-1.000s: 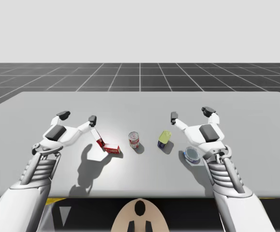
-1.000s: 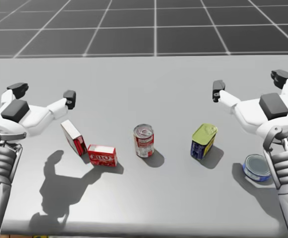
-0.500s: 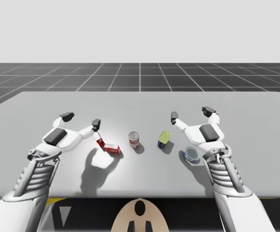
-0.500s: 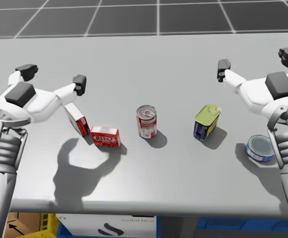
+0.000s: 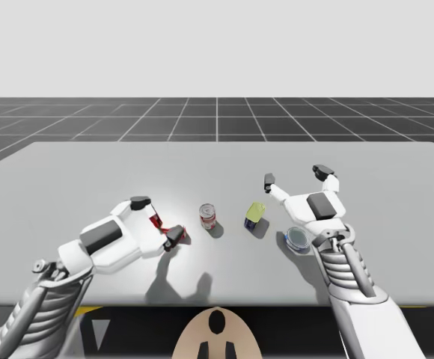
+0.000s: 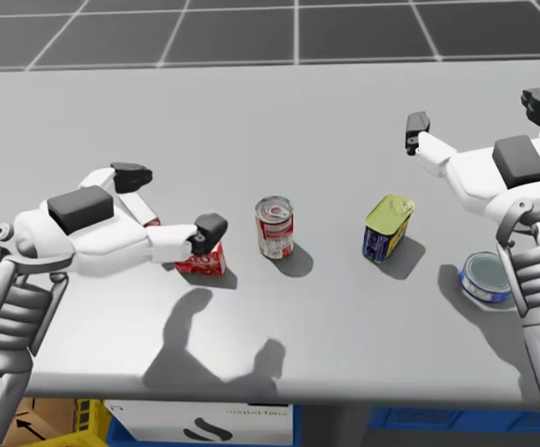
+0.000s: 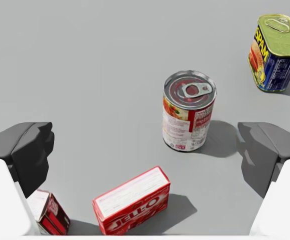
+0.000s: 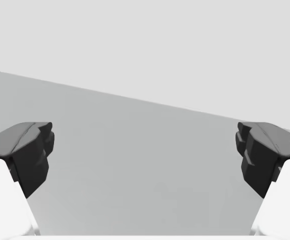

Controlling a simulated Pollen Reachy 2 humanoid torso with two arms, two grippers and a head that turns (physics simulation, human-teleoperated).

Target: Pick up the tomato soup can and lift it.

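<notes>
One change, left fingers (image 6: pixel 209 229) swung over red box (image 6: pixel 195 264), apparently nearer red-white can (image 6: pixel 275 226)

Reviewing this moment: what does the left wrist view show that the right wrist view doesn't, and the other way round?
Left wrist view: the soup can stands upright ahead of the open left gripper. A red box lies nearer the fingers, a smaller red box sits beside one finger, and a blue tin with a yellow lid stands beyond the can.
Right wrist view: the table runs to its far edge against a pale backdrop, ahead of the open right gripper.
Both: grey table top and dark fingers spread wide, holding nothing.
</notes>
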